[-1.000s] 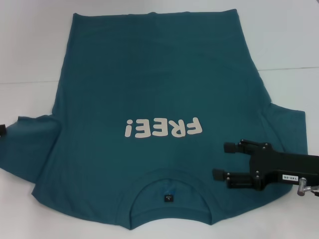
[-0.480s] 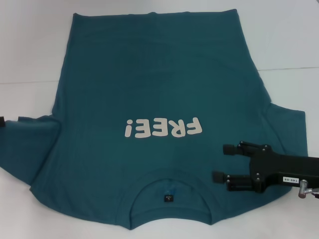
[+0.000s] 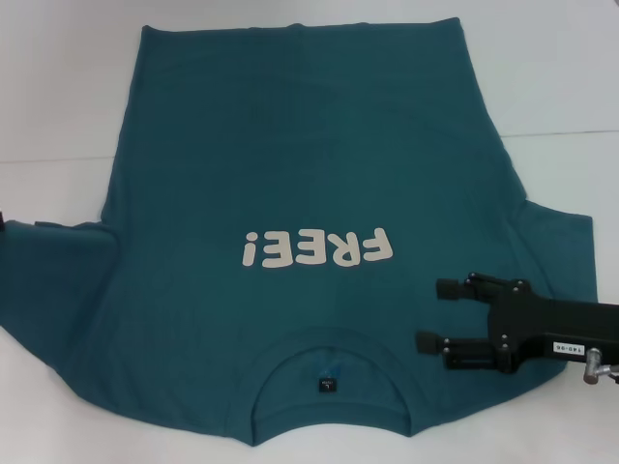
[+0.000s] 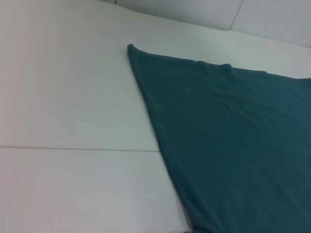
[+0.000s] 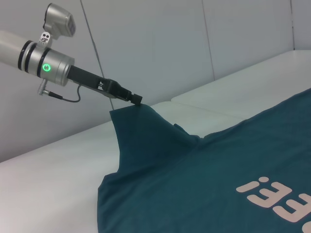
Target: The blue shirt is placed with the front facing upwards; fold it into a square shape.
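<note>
Fingers of the right gripper (image 3: 431,314) stand apart, two black prongs pointing toward 9 o'clock, hovering above the shoulder region of the blue shirt (image 3: 300,155) at about 4 o'clock of the head view; no cloth between them. Left gripper (image 5: 137,99), seen from the right wrist camera, is pinched together on the tip of the left sleeve (image 5: 141,126) and holds it raised off the table (image 3: 58,87) in a peak. In the head view only a dark sliver of that gripper shows at the 9 o'clock edge.

Shirt lies flat, front up, on the white table, centred; FREE! lettering (image 3: 316,249) reads upside down, collar (image 3: 329,372) at 6 o'clock, hem at 12 o'clock. Right sleeve (image 3: 556,251) is spread out at 3 o'clock.

Judgement: first fold is in hand, sleeves not yet turned in, body unfolded. Next move likely calls for the right gripper to stay open and hovering while the left gripper carries the left sleeve inward over the chest, keeping the cloth taut to avoid bunching
</note>
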